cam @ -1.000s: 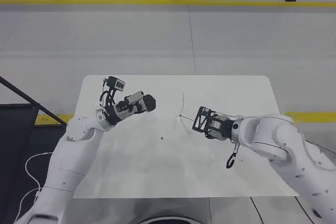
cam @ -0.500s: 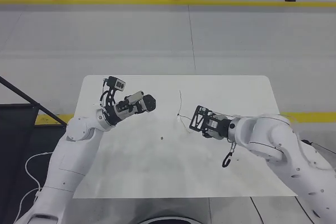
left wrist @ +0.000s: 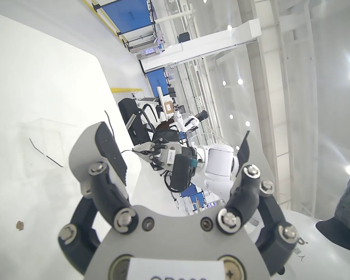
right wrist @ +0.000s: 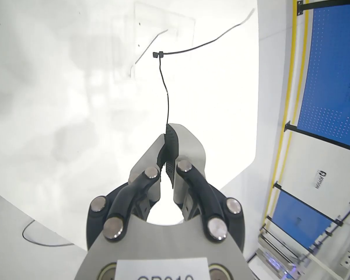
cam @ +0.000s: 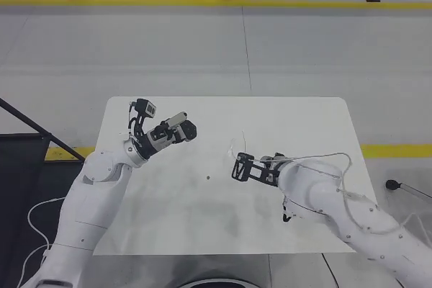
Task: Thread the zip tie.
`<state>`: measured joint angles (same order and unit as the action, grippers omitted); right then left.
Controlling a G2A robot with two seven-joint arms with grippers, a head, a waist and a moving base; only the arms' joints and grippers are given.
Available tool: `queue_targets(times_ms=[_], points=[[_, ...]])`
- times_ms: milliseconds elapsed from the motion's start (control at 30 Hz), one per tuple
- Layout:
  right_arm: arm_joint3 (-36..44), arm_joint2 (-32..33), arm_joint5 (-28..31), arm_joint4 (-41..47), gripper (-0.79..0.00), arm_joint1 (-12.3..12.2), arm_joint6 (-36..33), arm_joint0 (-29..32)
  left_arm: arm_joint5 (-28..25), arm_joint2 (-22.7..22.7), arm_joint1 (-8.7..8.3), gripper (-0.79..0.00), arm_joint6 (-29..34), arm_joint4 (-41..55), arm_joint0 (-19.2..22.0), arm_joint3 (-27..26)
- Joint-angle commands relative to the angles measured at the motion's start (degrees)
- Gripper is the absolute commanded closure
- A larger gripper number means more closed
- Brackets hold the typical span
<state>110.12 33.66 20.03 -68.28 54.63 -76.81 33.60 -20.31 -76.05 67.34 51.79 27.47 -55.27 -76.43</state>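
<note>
**Zip tie pinched in my right gripper over the middle of the bench**

The zip tie (right wrist: 157,54) is a thin black strap. One run of it comes straight out from between my right jaws to its small square head. From the head a second run bends off sideways toward the far edge of the bench (cam: 309,122) and ends free in the air. I cannot tell whether the strap passes through the head or merely turns there. Its grey shadow lies on the white surface apart from the strap itself, so the tie hangs clear of the bench.

My right gripper (right wrist: 169,129) is clamped tight on the end of the strap, jaws pressed together with only the strap between them. It sits over the middle of the bench.

Beneath the tie's head a faint clear square outline (right wrist: 164,24) shows on the bench. I cannot tell whether it is a shallow tray or a flat sheet, and both the strap and its shadow cross it in my right wrist view.

A small brown speck (cam: 207,176) lies on the bench just toward the left edge from my right gripper.

My left gripper (cam: 187,129) is over the far left part of the bench, well apart from the tie. Its jaws are spread wide, nothing between them, and they face my right gripper.
</note>
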Motion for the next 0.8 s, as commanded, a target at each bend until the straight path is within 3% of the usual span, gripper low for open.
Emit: queue_targets(times_ms=[0, 400, 767], points=[[-2.2, -3.3, -0.1, -1.1, 0.0, 1.7, -3.9, -2.3, 0.0, 0.0, 0.0, -0.785, 0.0, 0.0, 0.0, 0.0], [-17.5, -12.5, -1.3, 2.6, 0.0, 11.5, -7.2, -10.9, 0.0, 0.0, 0.0, -0.785, 0.0, 0.0, 0.0, 0.0], [-23.5, -13.3, -0.5, 4.4, 0.0, 15.3, -7.4, -12.2, 0.0, 0.0, 0.0, -0.785, 0.0, 0.0, 0.0, 0.0]])
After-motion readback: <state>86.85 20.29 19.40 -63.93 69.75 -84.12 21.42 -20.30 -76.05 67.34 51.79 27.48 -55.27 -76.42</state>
